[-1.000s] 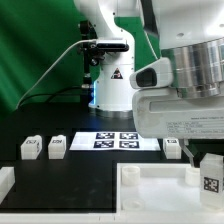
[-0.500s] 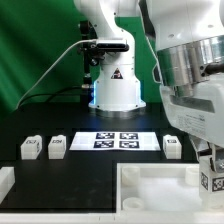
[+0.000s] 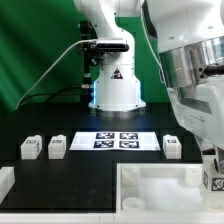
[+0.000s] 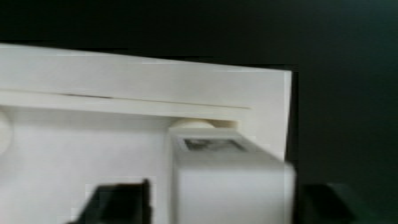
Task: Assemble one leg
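My gripper [image 3: 211,168] is at the exterior view's right, opening around one small white leg [image 3: 213,182] whose tag faces the camera. The leg stands upright at the near right corner of the large white tray [image 3: 160,196]. In the wrist view the leg [image 4: 231,168] stands between my dark fingers [image 4: 121,203], over the tray's corner [image 4: 107,90], and my gripper [image 4: 228,207] is opening around it. Three more legs lie on the black table: two at the left [image 3: 30,148] [image 3: 57,146] and one at the right [image 3: 171,147].
The marker board [image 3: 115,140] lies flat in the middle, in front of the arm's white base [image 3: 112,90]. A white part's corner [image 3: 5,182] shows at the left edge. Black cables hang behind the base against the green backdrop.
The gripper has turned in place around the leg at the tray's corner. The other legs have not moved.
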Controlling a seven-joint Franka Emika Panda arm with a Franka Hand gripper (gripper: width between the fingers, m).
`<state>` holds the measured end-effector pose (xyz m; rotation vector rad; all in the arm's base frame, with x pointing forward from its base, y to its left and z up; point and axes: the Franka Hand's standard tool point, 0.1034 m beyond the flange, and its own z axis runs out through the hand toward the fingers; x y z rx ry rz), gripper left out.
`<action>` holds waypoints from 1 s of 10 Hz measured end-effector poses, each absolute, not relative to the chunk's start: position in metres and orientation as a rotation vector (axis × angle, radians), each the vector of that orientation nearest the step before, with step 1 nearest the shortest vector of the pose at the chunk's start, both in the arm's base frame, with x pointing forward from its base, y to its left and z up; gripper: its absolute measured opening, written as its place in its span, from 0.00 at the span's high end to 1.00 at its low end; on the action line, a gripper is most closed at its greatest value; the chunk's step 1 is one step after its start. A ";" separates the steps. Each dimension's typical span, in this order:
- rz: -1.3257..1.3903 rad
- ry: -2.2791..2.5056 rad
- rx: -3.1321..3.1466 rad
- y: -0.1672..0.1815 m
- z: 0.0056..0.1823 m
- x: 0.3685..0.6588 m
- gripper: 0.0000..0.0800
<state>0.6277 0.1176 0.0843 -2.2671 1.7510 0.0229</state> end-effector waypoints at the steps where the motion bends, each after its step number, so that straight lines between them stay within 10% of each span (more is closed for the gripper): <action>1: 0.000 1.557 -2.422 0.117 0.084 0.627 0.30; 10: -0.088 0.127 -3.036 0.117 0.084 0.635 0.19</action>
